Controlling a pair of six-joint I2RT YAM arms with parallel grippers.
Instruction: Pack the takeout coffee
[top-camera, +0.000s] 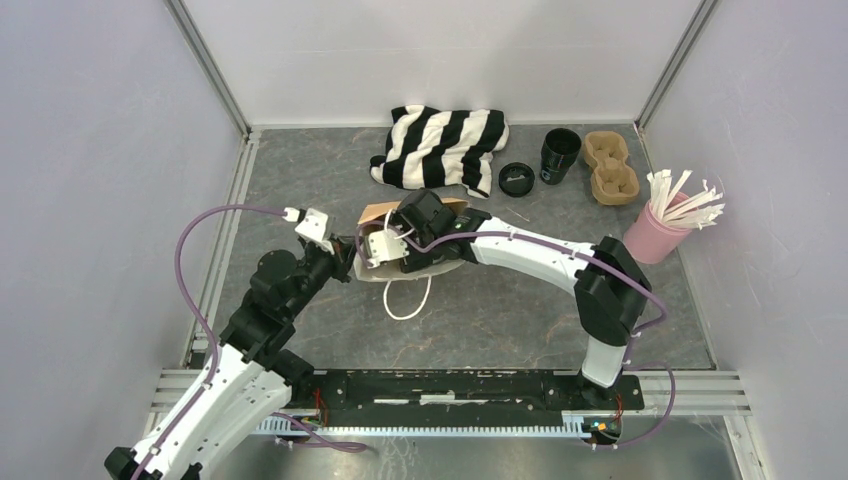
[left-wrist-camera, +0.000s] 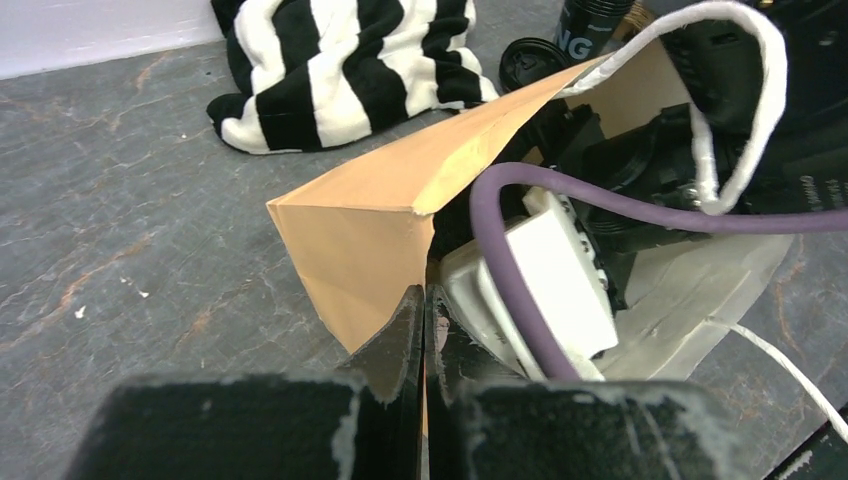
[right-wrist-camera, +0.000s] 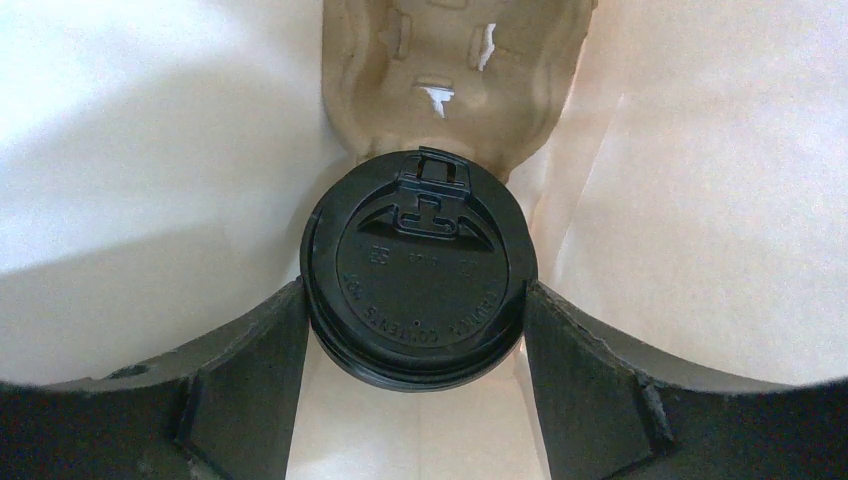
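The takeout coffee (right-wrist-camera: 420, 270), a black cup under a round black lid, sits inside the brown paper bag (left-wrist-camera: 360, 240) against a moulded pulp carrier (right-wrist-camera: 450, 70). My right gripper (right-wrist-camera: 415, 290) reaches into the bag, and both fingers press the sides of the lid. My left gripper (left-wrist-camera: 424, 300) is shut on the bag's near edge, with brown paper pinched between its jaws. From above, the bag (top-camera: 372, 212) lies at the table's middle with the right wrist (top-camera: 420, 215) in its mouth and the left gripper (top-camera: 345, 262) at its left rim. The cup is hidden there.
A black-and-white striped cloth (top-camera: 440, 145) lies behind the bag. A loose black lid (top-camera: 516, 178), a lidless black cup (top-camera: 560, 155) and a pulp cup carrier (top-camera: 611, 167) stand at the back right. A pink cup of stirrers (top-camera: 660, 225) is at the right. The bag's white handle (top-camera: 410, 295) loops forward.
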